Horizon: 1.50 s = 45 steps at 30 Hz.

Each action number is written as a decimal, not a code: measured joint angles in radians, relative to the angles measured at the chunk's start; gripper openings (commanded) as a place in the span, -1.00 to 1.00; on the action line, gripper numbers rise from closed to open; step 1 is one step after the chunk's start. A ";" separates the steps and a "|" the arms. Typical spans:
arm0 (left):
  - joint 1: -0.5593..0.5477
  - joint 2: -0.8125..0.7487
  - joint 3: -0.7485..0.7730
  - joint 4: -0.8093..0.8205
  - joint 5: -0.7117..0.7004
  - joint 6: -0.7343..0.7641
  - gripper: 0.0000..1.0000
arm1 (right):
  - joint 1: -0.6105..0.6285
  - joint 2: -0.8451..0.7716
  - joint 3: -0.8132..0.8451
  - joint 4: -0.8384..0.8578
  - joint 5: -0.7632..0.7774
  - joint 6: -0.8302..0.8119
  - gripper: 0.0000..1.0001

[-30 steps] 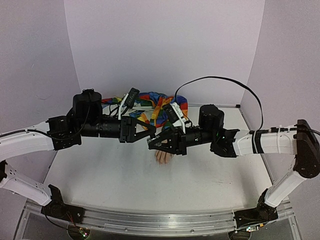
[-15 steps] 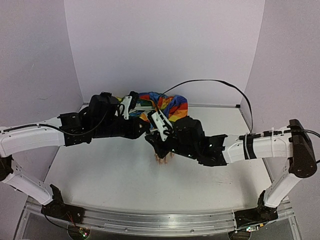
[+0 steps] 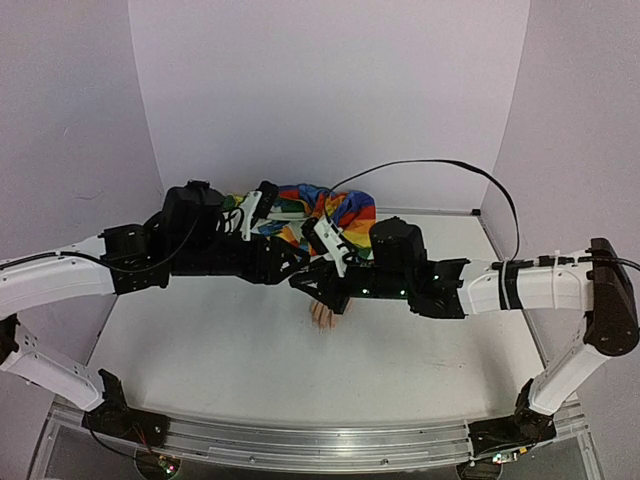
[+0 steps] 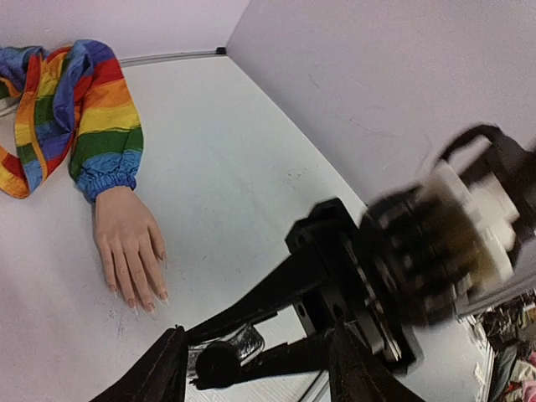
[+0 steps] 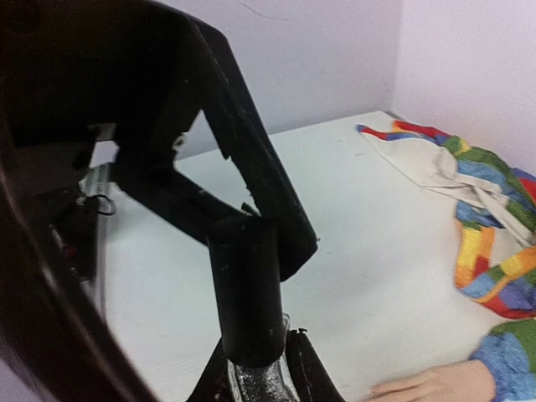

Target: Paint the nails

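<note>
I find the right gripper (image 5: pixel 255 378) closed on the small bottle (image 4: pixel 244 342), one finger on each side of its glittery body, with the black cap (image 5: pixel 247 285) standing upright on top of it. The left gripper (image 4: pixel 255 343) meets it from the opposite side. Its fingers (image 4: pixel 172 368) stand spread apart with the cap in the gap between them, and in the left wrist view I see no contact between either finger and the cap. I record the left gripper as open and holding nothing. From the top view, both arms reach inward and their tools come together over the middle of the table (image 4: pixel 218 167), above the mannequin hand (image 4: pixel 130 247), whose fingertips show below them. That hand lies flat on the white surface, palm down, with its fingers pointing away from the back wall, and it emerges from the elastic cuff of the rainbow-striped sleeve (image 4: pixel 100 117). The rest of the sleeve lies crumpled toward the back wall. The nails (image 4: pixel 149 306) are small pale tips at the fingertips. They are too small for me to judge their surface. The bottle and both tools are apart from the nails, and nothing touches the mannequin hand.
</note>
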 measured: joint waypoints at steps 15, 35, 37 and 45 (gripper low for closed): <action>0.032 -0.092 -0.111 0.236 0.305 -0.031 -0.25 | -0.134 -0.020 -0.032 0.281 -0.747 0.387 -1.00; 0.042 -0.001 -0.097 0.247 0.189 -0.003 -1.00 | -0.053 -0.054 -0.068 0.129 -0.278 0.277 -1.00; 0.036 0.016 -0.068 0.174 0.098 -0.005 -1.00 | 0.036 -0.049 -0.054 0.083 0.059 0.184 -1.00; 0.010 0.086 0.037 0.027 -0.040 -0.030 -0.86 | 0.135 0.008 -0.021 0.074 0.496 -0.023 -1.00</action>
